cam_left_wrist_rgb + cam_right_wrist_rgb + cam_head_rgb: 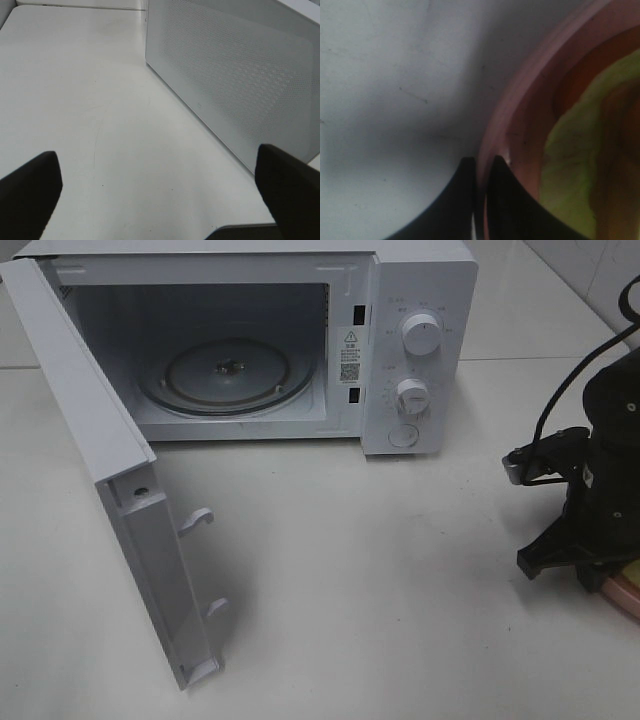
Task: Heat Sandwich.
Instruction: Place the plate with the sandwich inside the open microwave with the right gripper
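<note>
We start at the right gripper [481,164]. Its two black fingers [460,200] are pinched almost together on the rim of the pink plate [520,115], one finger outside the rim and one inside. The wrist view is very close and blurred. The plate shows only as a smooth, curved pink band that is cut off by the frame.

The sandwich [575,150] lies on that plate just beside the inner finger. All we can make out is a soft mass of crinkled pale green leaf with reddish-orange around it. The bread cannot be told apart here.

From the high camera, the bulky black right arm [605,470] hides nearly all of this at the right edge of the view. Only a sliver of plate pokes out beneath it, and the fingertips themselves are covered.

The left gripper [160,200] stands wide open and holds nothing. Its dark, matte fingers [30,195] are cropped at the two lower corners of its view. It hovers over the smooth white table [380,590], near the outer face of the microwave door [240,75], a flat white panel with a fine dotted mesh. The high view does not show this gripper.

Well apart from the plate, the boxy white microwave [420,300] stands with its door swung wide open. Inside is a round glass turntable [225,375]. Two ribbed white knobs [420,335] sit on the front panel.
</note>
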### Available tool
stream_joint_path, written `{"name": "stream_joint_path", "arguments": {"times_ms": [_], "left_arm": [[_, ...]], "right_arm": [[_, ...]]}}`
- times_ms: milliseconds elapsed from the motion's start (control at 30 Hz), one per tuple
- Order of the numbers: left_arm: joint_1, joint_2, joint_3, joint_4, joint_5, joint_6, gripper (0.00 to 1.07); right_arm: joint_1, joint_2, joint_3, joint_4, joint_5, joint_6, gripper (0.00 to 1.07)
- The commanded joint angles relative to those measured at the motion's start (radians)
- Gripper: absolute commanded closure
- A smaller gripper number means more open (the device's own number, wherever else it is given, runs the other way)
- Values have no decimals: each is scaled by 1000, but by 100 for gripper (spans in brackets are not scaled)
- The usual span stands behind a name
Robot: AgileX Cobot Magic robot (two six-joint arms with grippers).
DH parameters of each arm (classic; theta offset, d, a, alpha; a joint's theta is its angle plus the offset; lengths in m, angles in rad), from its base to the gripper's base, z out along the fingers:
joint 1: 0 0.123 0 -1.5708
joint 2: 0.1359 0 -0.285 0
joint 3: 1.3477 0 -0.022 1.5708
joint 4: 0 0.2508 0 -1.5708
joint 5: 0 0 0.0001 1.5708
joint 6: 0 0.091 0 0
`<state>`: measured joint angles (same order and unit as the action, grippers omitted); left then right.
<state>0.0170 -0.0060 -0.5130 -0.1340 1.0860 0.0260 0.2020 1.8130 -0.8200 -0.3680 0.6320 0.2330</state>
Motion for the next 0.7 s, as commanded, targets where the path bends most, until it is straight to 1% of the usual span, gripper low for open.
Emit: {"name": "stream_joint_path", "arguments": {"times_ms": [33, 100, 200, 400, 700], "left_arm": [[2, -15, -1, -5, -14, 1, 9], [2, -15, -1, -5, -14, 1, 9], [2, -15, -1, -5, -14, 1, 9], [2, -15, -1, -5, -14, 1, 9], [2, -15, -1, -5, -14, 1, 9]], "right_arm": [[2, 2, 7, -32, 35, 53, 107], [2, -3, 7, -68, 65, 98, 107], [2, -21, 7, -75, 71, 114, 107], [2, -89, 7, -78, 102, 115, 107], [2, -140, 7, -78, 163, 116, 107]]}}
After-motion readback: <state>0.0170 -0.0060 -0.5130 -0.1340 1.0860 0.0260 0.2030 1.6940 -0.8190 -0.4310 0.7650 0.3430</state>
